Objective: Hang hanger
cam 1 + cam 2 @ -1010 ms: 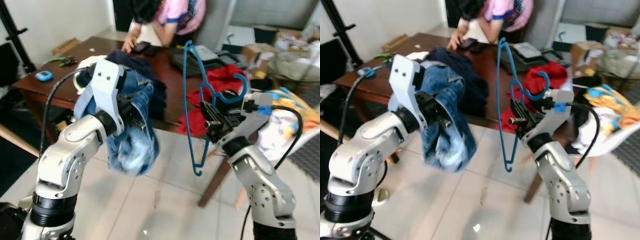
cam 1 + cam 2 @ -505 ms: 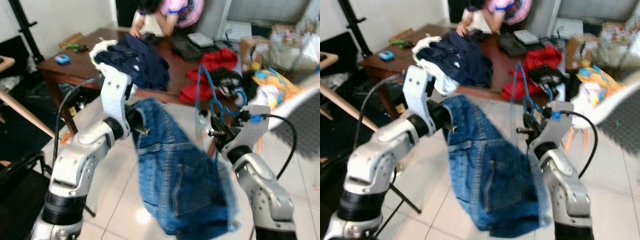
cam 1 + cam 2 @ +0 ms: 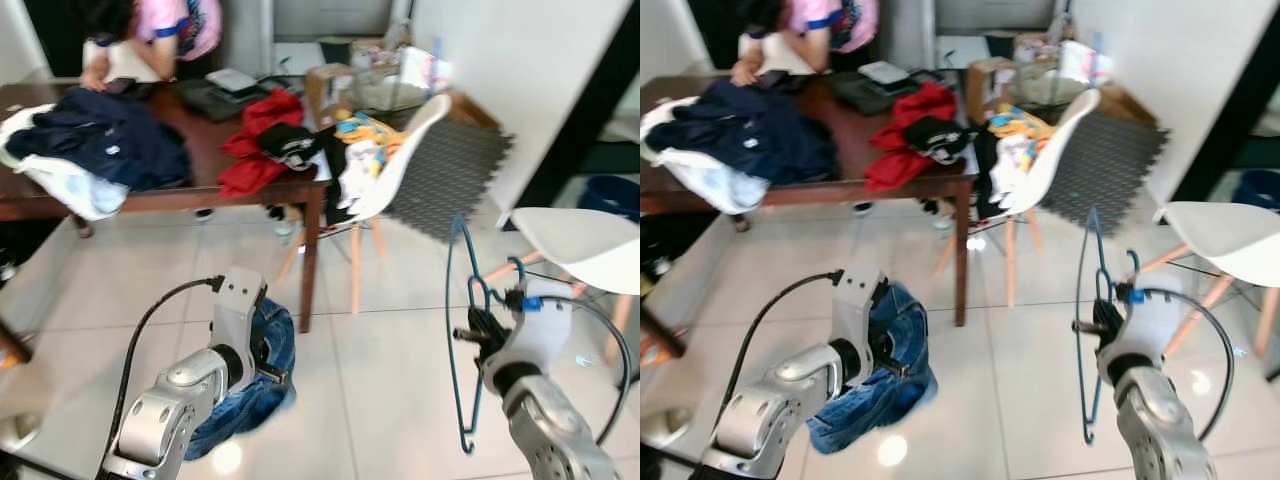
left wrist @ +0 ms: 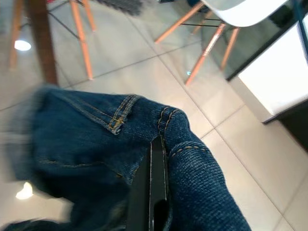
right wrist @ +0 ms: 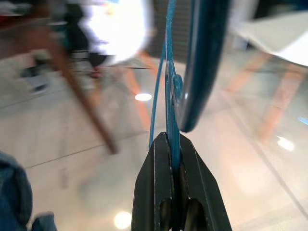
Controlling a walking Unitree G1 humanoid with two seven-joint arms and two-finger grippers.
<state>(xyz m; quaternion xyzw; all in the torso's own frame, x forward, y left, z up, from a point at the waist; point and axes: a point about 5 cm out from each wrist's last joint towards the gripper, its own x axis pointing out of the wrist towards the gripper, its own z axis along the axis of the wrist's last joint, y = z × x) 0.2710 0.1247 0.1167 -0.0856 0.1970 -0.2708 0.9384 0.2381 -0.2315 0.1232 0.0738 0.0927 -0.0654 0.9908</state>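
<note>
Hanger [image 3: 462,335] upright, long axis vertical, hook to the right, clamped in right gripper [image 5: 174,144].

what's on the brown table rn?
On the table: a navy garment over white cloth at its left end, a red garment with a black item on top, and a dark flat bag. Anything beneath the piles is covered.
</note>
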